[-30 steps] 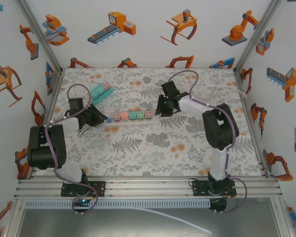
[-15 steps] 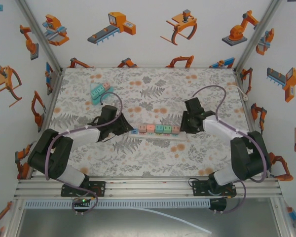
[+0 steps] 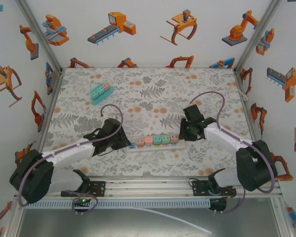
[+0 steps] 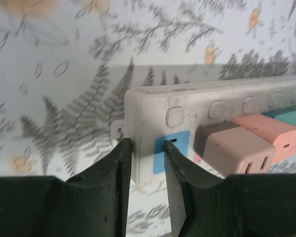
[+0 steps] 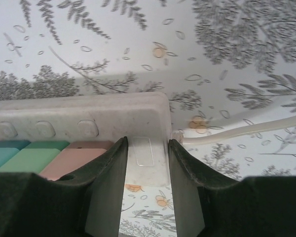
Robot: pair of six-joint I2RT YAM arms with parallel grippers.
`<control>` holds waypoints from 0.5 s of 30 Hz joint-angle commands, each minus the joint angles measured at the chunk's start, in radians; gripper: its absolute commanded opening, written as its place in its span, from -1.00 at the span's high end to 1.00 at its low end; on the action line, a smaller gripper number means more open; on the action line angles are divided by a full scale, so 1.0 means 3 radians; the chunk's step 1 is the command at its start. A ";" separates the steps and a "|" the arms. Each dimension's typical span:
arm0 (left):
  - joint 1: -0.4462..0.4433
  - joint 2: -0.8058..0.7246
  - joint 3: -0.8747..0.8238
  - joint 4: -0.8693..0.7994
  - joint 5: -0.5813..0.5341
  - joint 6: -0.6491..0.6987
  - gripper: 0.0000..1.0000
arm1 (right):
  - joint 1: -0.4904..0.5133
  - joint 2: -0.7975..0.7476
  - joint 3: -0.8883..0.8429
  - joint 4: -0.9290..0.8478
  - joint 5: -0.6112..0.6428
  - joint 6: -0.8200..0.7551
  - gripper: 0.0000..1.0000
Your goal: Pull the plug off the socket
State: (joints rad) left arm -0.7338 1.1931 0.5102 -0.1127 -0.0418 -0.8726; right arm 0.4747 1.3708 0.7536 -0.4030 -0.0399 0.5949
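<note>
Between left gripper (image 3: 127,143) and right gripper (image 3: 182,136), the power strip (image 3: 154,146) runs left-right.

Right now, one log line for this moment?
left pincer: shut on power strip | right pincer: shut on power strip | plugs: seated

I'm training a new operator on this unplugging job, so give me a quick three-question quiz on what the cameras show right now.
1. True or false: the right gripper clamps the power strip at the end where its cable leaves.
2. Where is the left gripper shut? A: mid-strip. B: on the strip's end opposite the cable. C: in the air, off the strip.
3. What colour is the plug nearest the right gripper?
Key: 1 true; 2 B; 3 pink.
</note>
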 commanded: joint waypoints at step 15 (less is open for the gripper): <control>-0.0037 -0.0321 0.0092 -0.0357 -0.0259 0.0058 0.10 | 0.0306 -0.0498 0.0200 -0.0048 -0.0058 0.0339 0.09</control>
State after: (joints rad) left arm -0.7467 1.0996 0.4953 -0.2478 -0.1230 -0.8715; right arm 0.5507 1.2926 0.7750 -0.3927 -0.0601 0.6842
